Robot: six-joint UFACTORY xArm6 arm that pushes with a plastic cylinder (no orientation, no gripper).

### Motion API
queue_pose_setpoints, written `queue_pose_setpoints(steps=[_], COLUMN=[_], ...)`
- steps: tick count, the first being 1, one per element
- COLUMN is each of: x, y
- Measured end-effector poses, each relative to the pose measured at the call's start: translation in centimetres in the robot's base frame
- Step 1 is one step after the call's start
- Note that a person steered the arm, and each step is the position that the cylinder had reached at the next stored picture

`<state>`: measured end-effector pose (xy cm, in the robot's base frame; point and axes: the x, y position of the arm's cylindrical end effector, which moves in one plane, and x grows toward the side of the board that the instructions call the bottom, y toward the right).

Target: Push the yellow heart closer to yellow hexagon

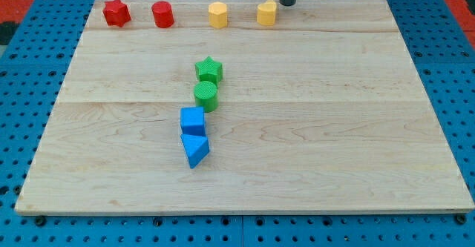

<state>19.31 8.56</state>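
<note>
The rod's tip (286, 3) sits at the board's (334, 128) top edge, just beside the yellow heart (267, 12) at about its one o'clock; whether they touch is hard to tell. The rod has no fingers, so nothing is grasped. The yellow hexagon (217, 15) stands at the heart's nine o'clock, near but apart. Farther that way are a red cylinder (162, 14) and a red star (116, 12). Mid-board, a green star (209, 70), green cylinder (205, 96), blue cube (192, 120) and blue wedge (194, 150) run toward six o'clock.
</note>
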Motion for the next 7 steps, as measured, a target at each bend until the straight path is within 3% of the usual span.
queue_pose_setpoints(steps=[2,4,5,7], x=[1.1,0.7,3.5,2.7], y=[-10.6,0.2,4.0,-5.1])
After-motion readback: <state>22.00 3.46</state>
